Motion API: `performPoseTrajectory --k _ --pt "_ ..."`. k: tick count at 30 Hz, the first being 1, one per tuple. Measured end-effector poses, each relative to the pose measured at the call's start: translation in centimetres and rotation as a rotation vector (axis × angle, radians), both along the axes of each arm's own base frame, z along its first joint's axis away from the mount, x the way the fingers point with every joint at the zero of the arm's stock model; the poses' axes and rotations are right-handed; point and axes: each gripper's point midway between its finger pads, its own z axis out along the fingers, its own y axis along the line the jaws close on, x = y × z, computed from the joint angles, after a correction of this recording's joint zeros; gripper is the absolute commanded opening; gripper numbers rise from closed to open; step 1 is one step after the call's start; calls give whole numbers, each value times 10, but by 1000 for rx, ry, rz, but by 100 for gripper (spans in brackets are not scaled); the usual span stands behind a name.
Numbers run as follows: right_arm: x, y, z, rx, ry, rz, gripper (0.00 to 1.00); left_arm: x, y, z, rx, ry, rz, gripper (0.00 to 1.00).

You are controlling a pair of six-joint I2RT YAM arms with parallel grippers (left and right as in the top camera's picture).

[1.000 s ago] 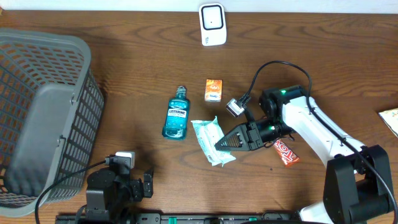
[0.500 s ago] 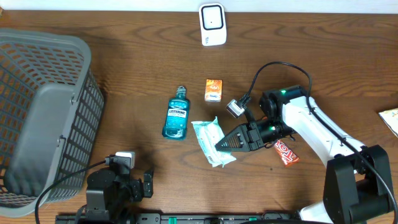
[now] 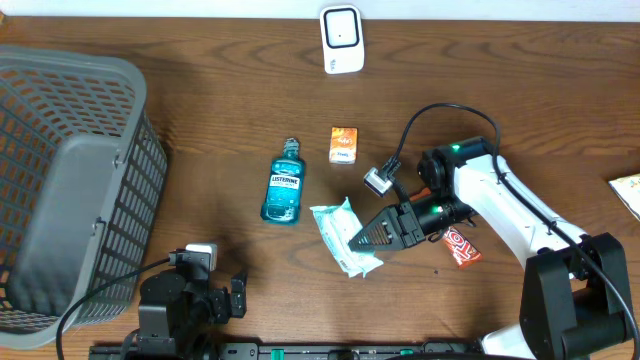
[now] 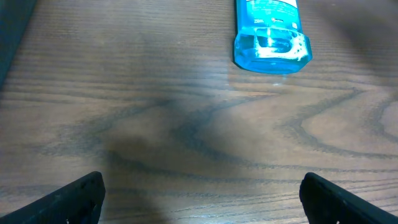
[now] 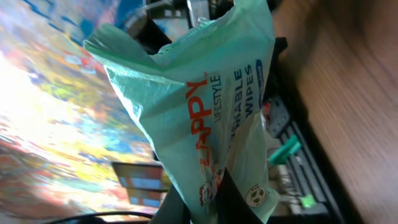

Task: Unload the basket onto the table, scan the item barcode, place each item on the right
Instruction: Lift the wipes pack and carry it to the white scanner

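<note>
We log right gripper (image 3: 354,237) pinching the wipes (image 3: 334,224) by one edge; left gripper (image 4: 202,198) gapes wide, empty, over table (image 4: 186,124) near mouthwash (image 4: 272,34).

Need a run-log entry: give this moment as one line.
right gripper: shut on Zappy wipes pack | left gripper: open, empty | white scanner: unreached

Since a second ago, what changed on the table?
The right end effector, shut on the Zappy wipes pack, pulled it slightly back toward the robot and a little rightward. No new grasp or release. Listerine bottle, orange box, basket and the open left end effector stayed put.
</note>
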Motion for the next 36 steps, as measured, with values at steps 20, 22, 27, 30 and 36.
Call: performPoseTrajectory --k 20,22,27,30,36 --pt "137 -3 -93 -432 -681 -161 1 0 0 0 0 0 0 100" --pt "159 -3 -90 -459 -747 -228 1 0 0 0 0 0 0 100" --pt "212 -6 -72 -507 -894 -413 1 0 0 0 0 0 0 100" --pt "240 -12 -57 -547 -977 -517 1 0 0 0 0 0 -1 100" --pt "304 -19 -11 -596 -1143 -708 1 0 0 0 0 0 0 100"
